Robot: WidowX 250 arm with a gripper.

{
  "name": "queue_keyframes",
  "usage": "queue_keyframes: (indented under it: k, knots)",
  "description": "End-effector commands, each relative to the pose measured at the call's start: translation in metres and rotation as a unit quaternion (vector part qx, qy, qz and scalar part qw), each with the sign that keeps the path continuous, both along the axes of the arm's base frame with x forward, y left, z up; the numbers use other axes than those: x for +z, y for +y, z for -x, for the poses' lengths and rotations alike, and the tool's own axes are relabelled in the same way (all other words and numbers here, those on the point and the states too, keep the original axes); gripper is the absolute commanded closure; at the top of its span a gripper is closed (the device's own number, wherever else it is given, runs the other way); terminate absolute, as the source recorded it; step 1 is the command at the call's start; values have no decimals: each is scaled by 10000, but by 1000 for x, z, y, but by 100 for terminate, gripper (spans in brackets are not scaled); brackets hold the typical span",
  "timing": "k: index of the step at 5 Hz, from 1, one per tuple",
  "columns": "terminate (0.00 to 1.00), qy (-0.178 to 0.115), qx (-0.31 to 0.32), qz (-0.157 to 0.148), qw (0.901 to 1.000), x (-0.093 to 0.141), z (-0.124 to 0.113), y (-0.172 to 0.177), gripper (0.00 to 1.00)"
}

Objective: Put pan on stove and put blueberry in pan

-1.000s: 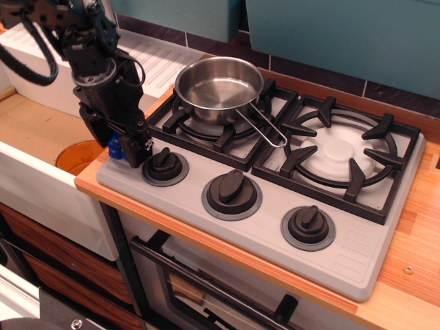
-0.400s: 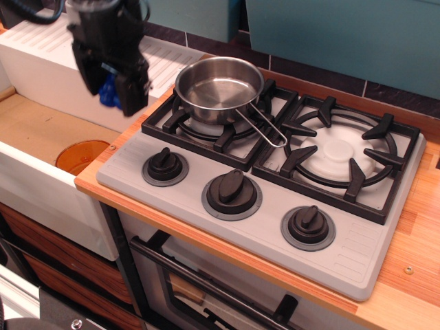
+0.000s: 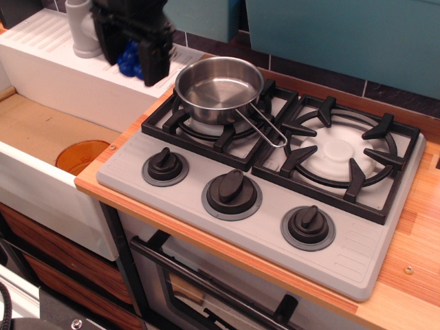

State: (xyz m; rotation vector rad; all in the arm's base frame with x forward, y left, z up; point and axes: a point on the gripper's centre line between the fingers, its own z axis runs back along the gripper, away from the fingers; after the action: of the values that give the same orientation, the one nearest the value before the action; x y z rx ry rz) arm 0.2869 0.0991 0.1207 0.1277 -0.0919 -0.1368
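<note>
Between the black fingers of the hand (image 3: 137, 60): blueberry (image 3: 129, 60), pinched and lifted, left of the pan (image 3: 218, 80) and level with its rim. Pan empty, seated on the left burner grate of the stove (image 3: 206, 165), wire handle pointing toward the right burner. Risks from here: clipping the near rim on the way across and shoving the light pan off the grate; releasing early and dropping the berry toward the sink (image 3: 48, 130).

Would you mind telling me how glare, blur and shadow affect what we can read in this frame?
In the observation.image view, the pan shows bright glare on its shiny floor; the gripper is dark and slightly soft, so its jaws blend together around the blueberry; the stove is evenly lit, sharp.
</note>
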Motion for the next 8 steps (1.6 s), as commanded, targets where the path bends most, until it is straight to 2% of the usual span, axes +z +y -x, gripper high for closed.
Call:
queue_keyframes:
  k: [1,3,5,7,8]
  knots:
    - [0,-342,73,27,9994,12,-29,-25,100]
    - [0,-397,137,-65,9991,15,-44,-46,100]
    - [0,-500,20,-60,9987,7,-71,-49,100]
    - [0,-502,-16,-31,9987,3,-75,-44,100]
    - [0,-485,18,-35,9988,3,-72,-46,0]
